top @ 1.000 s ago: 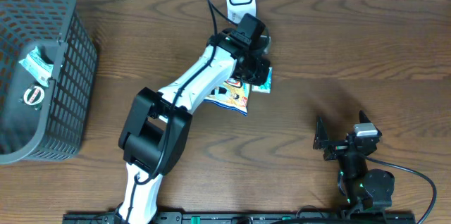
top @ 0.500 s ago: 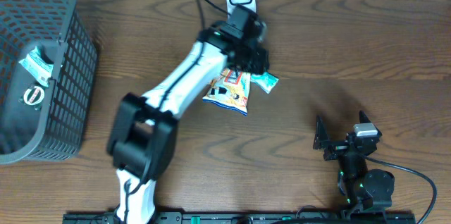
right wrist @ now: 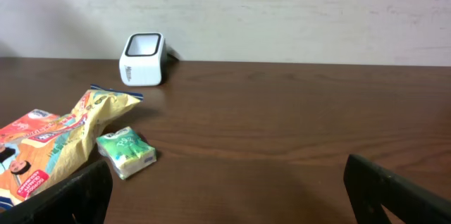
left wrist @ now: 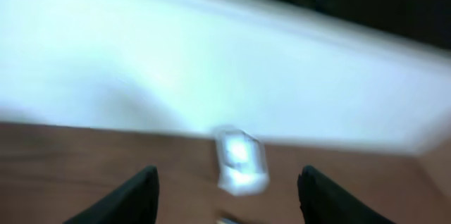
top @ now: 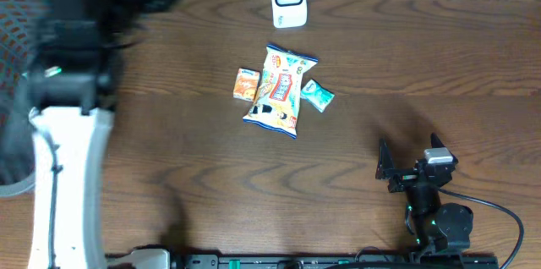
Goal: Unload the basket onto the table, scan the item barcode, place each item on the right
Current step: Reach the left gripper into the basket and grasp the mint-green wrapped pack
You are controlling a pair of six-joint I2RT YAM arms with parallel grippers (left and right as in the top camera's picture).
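Since a second ago your left arm (top: 63, 146) has left the middle of the table (top: 423, 57) and swung out to the left side, where the overhead view shows it as a tall motion blur across the basket (top: 15, 186). It had been down over the snack bag (top: 281, 90). That spot is uncovered now.

Left gripper (left wrist: 229, 196): released. Its wrist view is badly smeared, but you can see the two dark fingers (left wrist: 134, 197) standing apart, with nothing between them except wood and the pale shape of the scanner (left wrist: 241, 159) further off.

Right gripper (right wrist: 229, 192): spread wide and empty, parked near the front right of the table, well apart from the items. It has not shifted over the last second.

Item positions:
- The snack bag lies flat near the table centre, in front of the scanner and apart from it, with its printed face up (no barcode can be made out in any view).
- An orange packet (top: 247, 84) sits just beside the bag's left edge.
- A green packet (top: 318, 95) sits just beside the bag's right edge. From the right wrist it looks to be touching or nearly touching the bag; I cannot tell which.
- The scanner stands at the far edge of the table against the wall, window facing the arms.
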